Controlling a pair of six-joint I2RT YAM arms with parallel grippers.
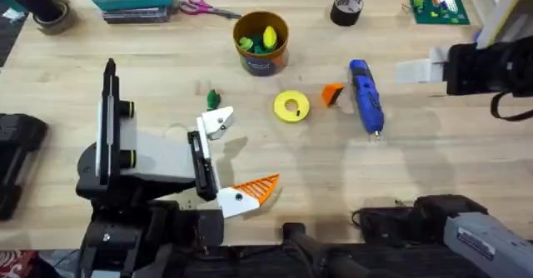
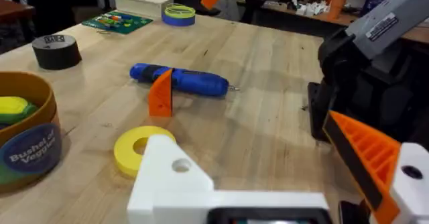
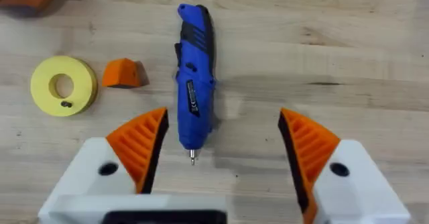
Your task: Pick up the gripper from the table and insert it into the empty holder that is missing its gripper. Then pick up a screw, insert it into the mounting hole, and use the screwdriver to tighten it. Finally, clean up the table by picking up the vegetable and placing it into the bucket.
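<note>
On the desk [image 1: 166, 86] the orange gripper [image 1: 332, 94] lies between the yellow disc [image 1: 291, 106] and the blue screwdriver [image 1: 366, 95], the right hand [image 3: 221, 143] wide open over the screwdriver, the left hand [image 1: 229, 157] open, one finger a bare white holder [image 1: 216, 122].

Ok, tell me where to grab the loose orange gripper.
Grip the gripper across its two flat faces, coming straight down from above. It stands free between the yellow disc and the screwdriver, so the right pincer, open nearby, has room.
</note>
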